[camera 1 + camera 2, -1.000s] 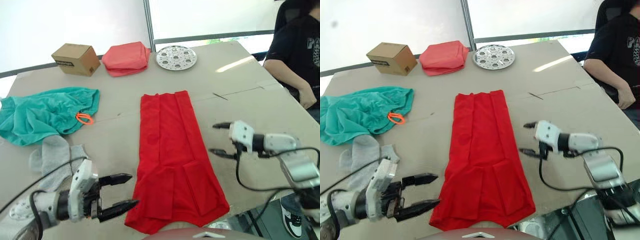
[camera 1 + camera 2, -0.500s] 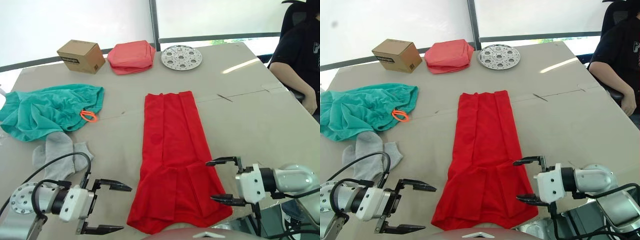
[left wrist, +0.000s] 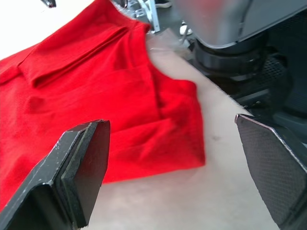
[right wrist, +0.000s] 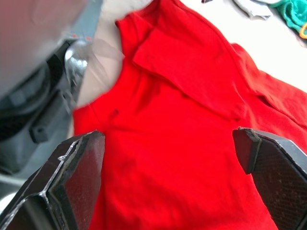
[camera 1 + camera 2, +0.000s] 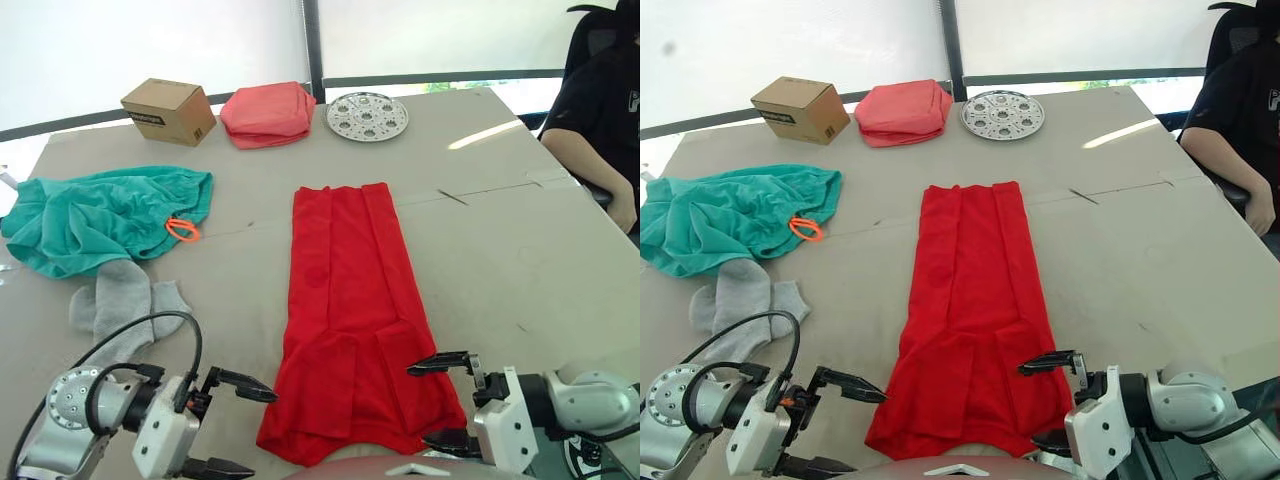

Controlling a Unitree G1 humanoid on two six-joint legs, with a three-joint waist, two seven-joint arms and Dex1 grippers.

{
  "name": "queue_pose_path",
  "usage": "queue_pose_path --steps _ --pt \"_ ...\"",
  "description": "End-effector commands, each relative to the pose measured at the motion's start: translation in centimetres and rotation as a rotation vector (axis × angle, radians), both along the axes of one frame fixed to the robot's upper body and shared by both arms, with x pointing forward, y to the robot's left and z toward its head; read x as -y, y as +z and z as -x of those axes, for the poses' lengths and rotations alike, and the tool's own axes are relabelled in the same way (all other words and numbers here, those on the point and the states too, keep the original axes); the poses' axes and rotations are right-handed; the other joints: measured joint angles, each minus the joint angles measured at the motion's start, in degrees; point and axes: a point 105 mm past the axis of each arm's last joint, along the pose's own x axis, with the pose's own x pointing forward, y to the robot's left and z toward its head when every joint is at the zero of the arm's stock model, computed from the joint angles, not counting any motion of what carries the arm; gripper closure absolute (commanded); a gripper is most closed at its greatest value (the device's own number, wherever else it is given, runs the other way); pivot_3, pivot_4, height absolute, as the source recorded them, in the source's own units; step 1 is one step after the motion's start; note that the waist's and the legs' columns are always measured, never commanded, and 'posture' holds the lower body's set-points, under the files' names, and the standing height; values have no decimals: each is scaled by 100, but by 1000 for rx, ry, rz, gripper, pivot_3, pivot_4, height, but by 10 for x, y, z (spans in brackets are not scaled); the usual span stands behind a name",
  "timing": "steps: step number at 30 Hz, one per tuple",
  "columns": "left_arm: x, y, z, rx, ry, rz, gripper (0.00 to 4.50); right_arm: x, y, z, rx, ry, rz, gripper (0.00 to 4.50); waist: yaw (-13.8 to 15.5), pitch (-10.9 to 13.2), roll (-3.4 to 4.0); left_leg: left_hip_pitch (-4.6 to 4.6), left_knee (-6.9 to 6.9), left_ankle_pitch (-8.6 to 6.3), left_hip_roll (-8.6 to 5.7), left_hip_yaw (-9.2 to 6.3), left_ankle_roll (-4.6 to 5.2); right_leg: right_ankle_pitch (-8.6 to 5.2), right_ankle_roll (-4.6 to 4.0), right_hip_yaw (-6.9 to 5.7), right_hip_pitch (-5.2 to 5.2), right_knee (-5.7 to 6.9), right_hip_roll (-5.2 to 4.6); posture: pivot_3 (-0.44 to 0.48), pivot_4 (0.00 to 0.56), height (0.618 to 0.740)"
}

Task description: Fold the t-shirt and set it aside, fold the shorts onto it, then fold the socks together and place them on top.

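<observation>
t-shirt (image 5: pixel 345 300) folded to strip, ctr surface (image 5: pixel 500 230), near edge in view | L tool (image 5: pixel 232 428) wide, near-left corner | R tool (image 5: pixel 445 400) wide, near-right corner | socks (image 5: pixel 120 305) partly behind cable

Far table edge — cardboard box (image 5: pixel 169 111), salmon-pink cloth bundle (image 5: pixel 267 114), perforated metal plate (image 5: pixel 367 116); seated person (image 5: pixel 600 110) alongside.

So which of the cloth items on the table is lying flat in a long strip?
The t-shirt, bright red, lies flat as a long strip mid-table. The shorts are crumpled, the socks heaped, and the pink bundle folded.
</observation>
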Motion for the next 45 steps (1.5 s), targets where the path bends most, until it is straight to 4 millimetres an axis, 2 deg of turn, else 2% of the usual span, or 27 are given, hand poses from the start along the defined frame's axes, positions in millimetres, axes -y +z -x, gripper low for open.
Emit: queue_pose_path --steps 1,8,14,18,26,30,31,34,35,37,40,41,42,43,45 --pt "3 2 4 52 -41 -28 46 -4 0 8 6 31 6 0 33 0 -1 0 0 0 0 0 0 0 0 0 0 0 0 0 150 740" --pt "12 -1 2 45 -11 -49 46 -5 -8 12 -47 -17 15 0 51 -3 -5 0 4 0 0 0 0 1 1 -4 3 0 0 0 150 740" --pt "16 0 1 23 30 -57 46 15 2 14 -124 -105 39 0 49 -1 -1 2 13 0 0 -1 0 1 3 -3 10 1 2 0 150 740" --pt "11 -8 1 6 59 -78 46 31 4 16 -156 -135 84 0 50 -1 -1 9 12 0 2 -1 0 1 3 -6 15 2 2 0 150 740" --pt "-6 -29 -6 6 151 -162 46 53 -7 -3 -133 -168 181 0 53 0 7 9 16 0 4 0 0 1 3 -8 19 1 2 0 150 740" --pt "-2 -36 -7 -23 168 -163 0 59 -20 0 -186 -159 226 1184 81 -9 34 10 15 0 4 -1 0 1 3 -10 20 1 2 0 150 740" --pt "-1 -37 -6 -27 164 -162 0 61 -23 3 -198 -148 238 1759 90 -18 50 11 15 0 4 -1 0 1 3 -11 21 1 1 0 150 740" --pt "5 -38 -6 -51 161 -150 773 59 -25 0 -236 -185 210 3185 89 -38 84 11 17 0 4 3 1 2 4 -11 24 -1 -2 0 150 740" --pt "6 -38 -7 -51 159 -147 1221 57 -24 -2 -239 -204 193 3727 89 -38 86 12 18 0 4 3 1 2 4 -11 25 -1 -2 0 150 740" --pt "8 -38 -9 -50 156 -144 2012 57 -23 -5 -239 -222 185 4489 91 -38 89 22 18 0 4 2 1 1 5 -11 38 0 -2 0 150 740" --pt "10 -37 -13 -57 167 -130 3430 58 -22 -8 -271 -270 162 4500 93 -39 81 20 21 -1 5 2 2 1 5 -11 40 2 -2 0 150 740" --pt "12 -35 -15 -63 173 -122 3675 58 -21 -9 -286 -288 149 4500 90 -41 77 20 21 -1 5 1 2 1 5 -11 40 2 -2 0 150 740" --pt "13 -34 -16 -77 186 -109 4259 59 -19 -10 -310 -314 129 4500 87 -42 77 20 22 -1 6 1 2 1 5 -11 40 2 -1 0 150 740" --pt "15 -31 -18 -97 201 -93 4458 59 -17 -11 -339 -340 108 4500 77 -42 78 21 22 -1 6 2 2 1 5 -11 40 2 -2 0 150 740" --pt "18 -27 -19 -139 227 -63 4482 60 -12 -12 -418 -397 67 4500 74 -42 79 21 22 -1 6 2 2 1 5 -11 40 2 -2 0 150 740"
